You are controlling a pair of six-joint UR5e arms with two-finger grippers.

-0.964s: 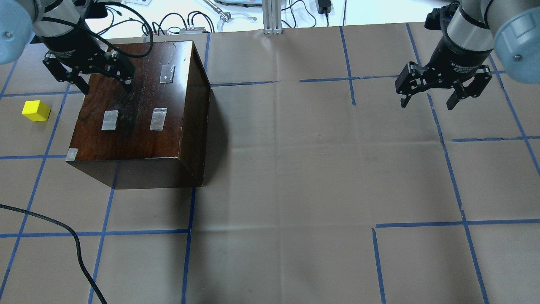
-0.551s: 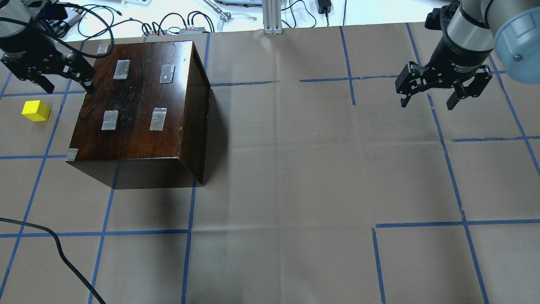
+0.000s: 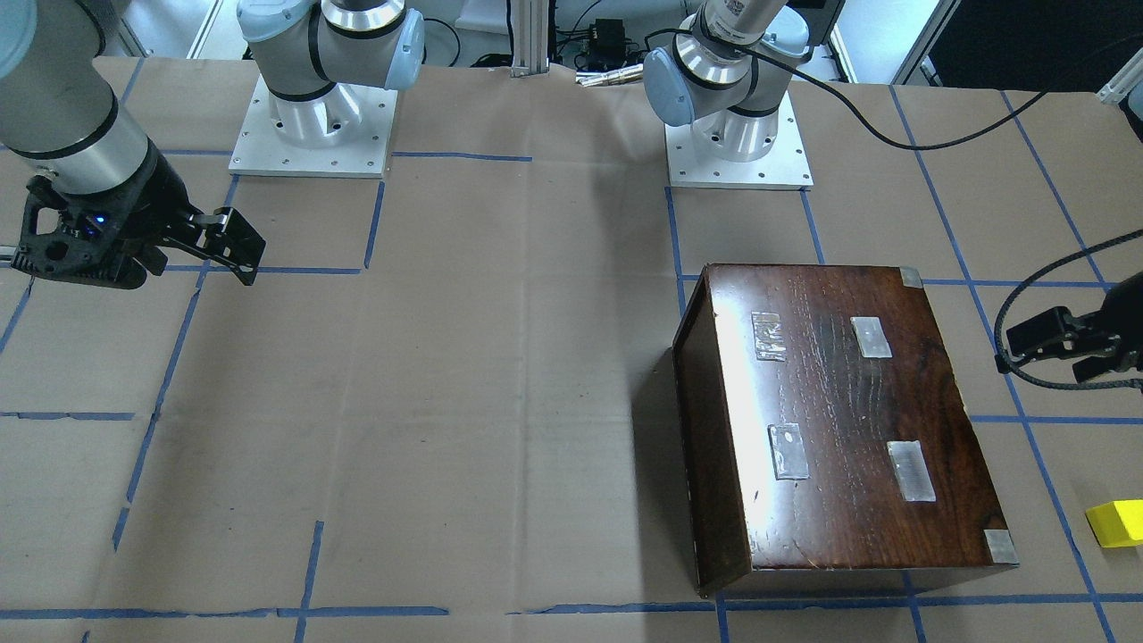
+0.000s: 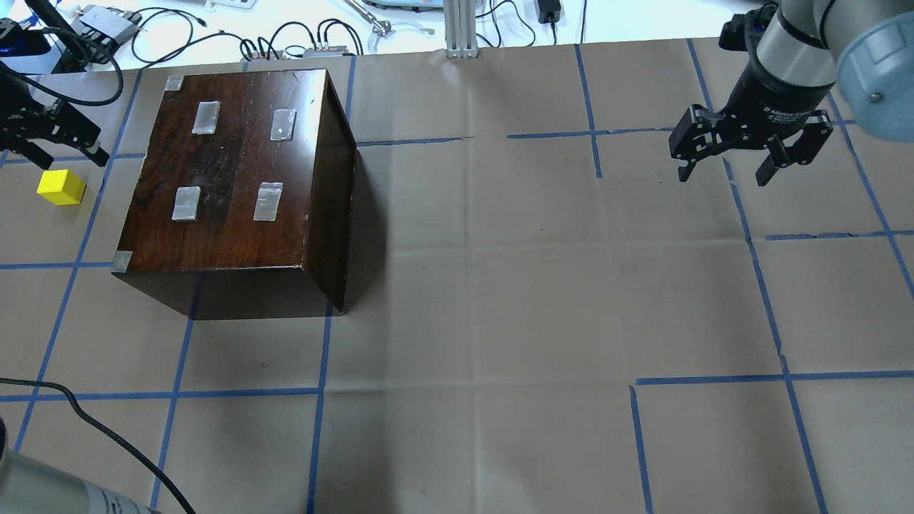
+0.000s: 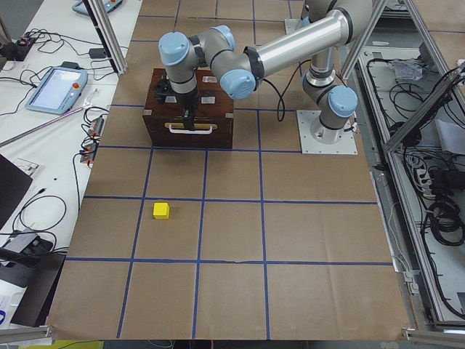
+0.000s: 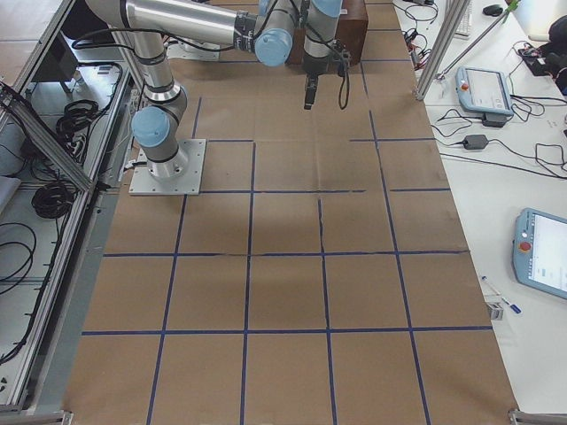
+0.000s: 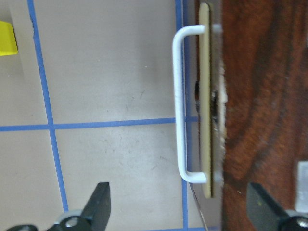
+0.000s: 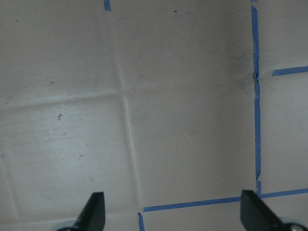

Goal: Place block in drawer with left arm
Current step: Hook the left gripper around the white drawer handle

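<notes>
block: one yellow block (image 4: pixel 61 187), flat on the bench (image 4: pixel 500 300) at far left, apart from the box, nothing touching it
block handling: I judge it light and rigid, with plain flat faces that may be a bit slick; not fragile
block grasp: I'd go top-down and pinch two opposite side faces at mid-height, fingers square to the faces since it sits slightly turned against the blue tape grid
left gripper: one left gripper (image 4: pixel 66 153), fingers spread wide and empty, hanging just behind the block and off the box's left side; its wrist view looks down on the drawer handle
box: one dark-brown box (image 4: pixel 235 164), glossy top, six silver tape patches on it (four inner, two at corners)
drawer: one drawer (image 5: pixel 190 139) in the box face towards the block; looks shut to me, so I judge it needs opening first
handle: one white handle (image 7: pixel 179 103), a thin stiff bar standing off a pale plate; I'd take it at mid-span, and I watch that the box doesn't slide with the pull
right gripper: one right gripper (image 4: pixel 725 171), fingers spread, empty, well apart at far right over bare bench
arms: two
</notes>
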